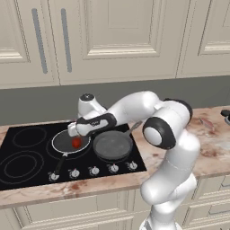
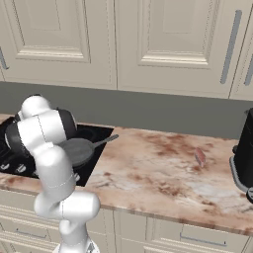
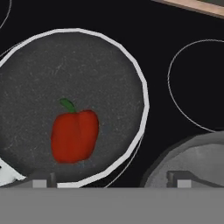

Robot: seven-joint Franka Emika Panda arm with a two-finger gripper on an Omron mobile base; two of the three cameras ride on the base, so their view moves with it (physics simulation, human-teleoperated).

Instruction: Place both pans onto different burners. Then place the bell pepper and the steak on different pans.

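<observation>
On the black cooktop [image 1: 36,152] the shallow dark pan [image 1: 63,143] with its pale rim [image 3: 131,61] sits over a burner. The red bell pepper [image 1: 77,142] [image 3: 74,136] lies inside it, free of the fingers. My gripper [image 1: 72,132] [image 3: 109,183] hangs open just above this pan, its two tips [image 3: 41,181] standing wide apart. Right beside it, the deeper grey pan [image 1: 112,144] [image 2: 76,150] [image 3: 197,162] rests on the cooktop's right part. The pink steak [image 2: 200,156] lies on the marble counter, far right of the cooktop.
Bare burner rings [image 1: 29,137] [image 3: 197,83] lie on the left and behind the pans. Silver knobs [image 1: 93,170] line the cooktop's front edge. A black appliance [image 2: 244,153] stands at the counter's right end. Cabinets and a grey backsplash rise behind.
</observation>
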